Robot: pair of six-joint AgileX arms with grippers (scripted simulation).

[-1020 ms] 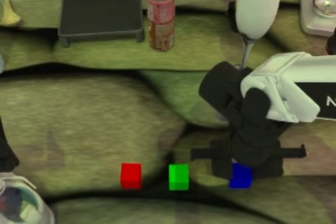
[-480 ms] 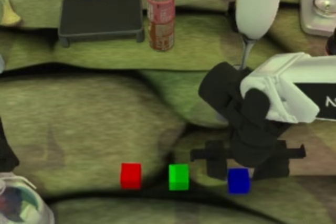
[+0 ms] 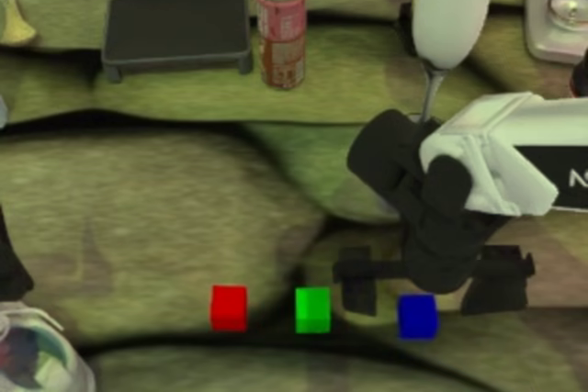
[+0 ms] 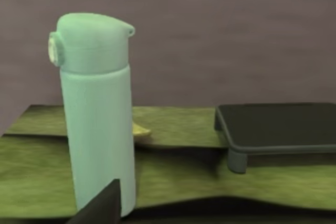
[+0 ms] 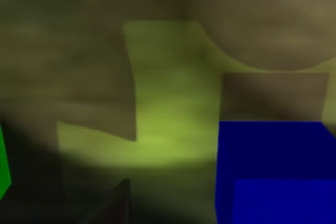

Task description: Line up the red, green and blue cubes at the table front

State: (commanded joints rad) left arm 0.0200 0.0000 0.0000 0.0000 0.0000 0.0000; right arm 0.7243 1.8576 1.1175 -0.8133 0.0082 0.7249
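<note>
Red cube [image 3: 229,307], green cube [image 3: 312,309] and blue cube [image 3: 417,316], one of each, sit in a row along the table's [image 3: 165,218] near edge. The right gripper [image 3: 427,289] hangs over the blue cube, fingers spread wide, holding nothing. The left arm is parked at the near left.

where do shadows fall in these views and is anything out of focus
Top view: dark shadow rims the near side of the red cube and green cube. Right wrist view: a blocky, soft-edged shadow lies on the table beside the blue cube, which fills the corner and looks sharp. Left wrist view: shadow pools under the tray.
</note>
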